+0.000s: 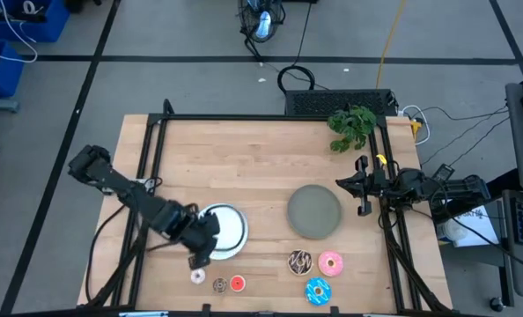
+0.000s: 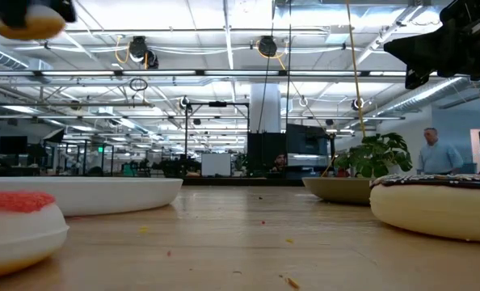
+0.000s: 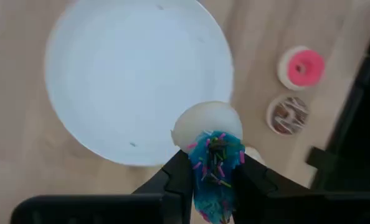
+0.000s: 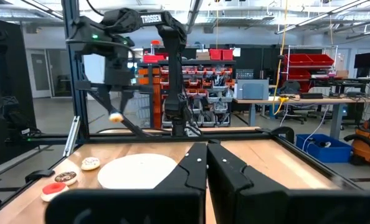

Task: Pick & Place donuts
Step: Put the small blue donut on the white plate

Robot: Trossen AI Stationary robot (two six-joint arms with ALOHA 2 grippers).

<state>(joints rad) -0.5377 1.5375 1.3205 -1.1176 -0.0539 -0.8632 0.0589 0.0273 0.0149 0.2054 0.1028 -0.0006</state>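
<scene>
My left gripper is shut on a small blue-iced donut with sprinkles, high above the near rim of the white plate; it also shows raised in the low view and the right wrist view. On the table near the front edge lie a pale tiny donut, a brown one and a red one. Farther right lie the chocolate drizzled, pink and blue-sprinkled donuts. My right gripper is shut and empty beside the grey plate. My left gripper pinches the small donut's two opposite sides between its two fingers, coming from above and pointing down. The donut stands on edge, its blue icing toward the wrist camera and its cream underside away. It is lifted clear of plate and table.
A green plant stands at the far right of the table. A dark frame runs along the table's edges. Bare wood lies between the two plates and across the far half. A person stands in the room behind.
</scene>
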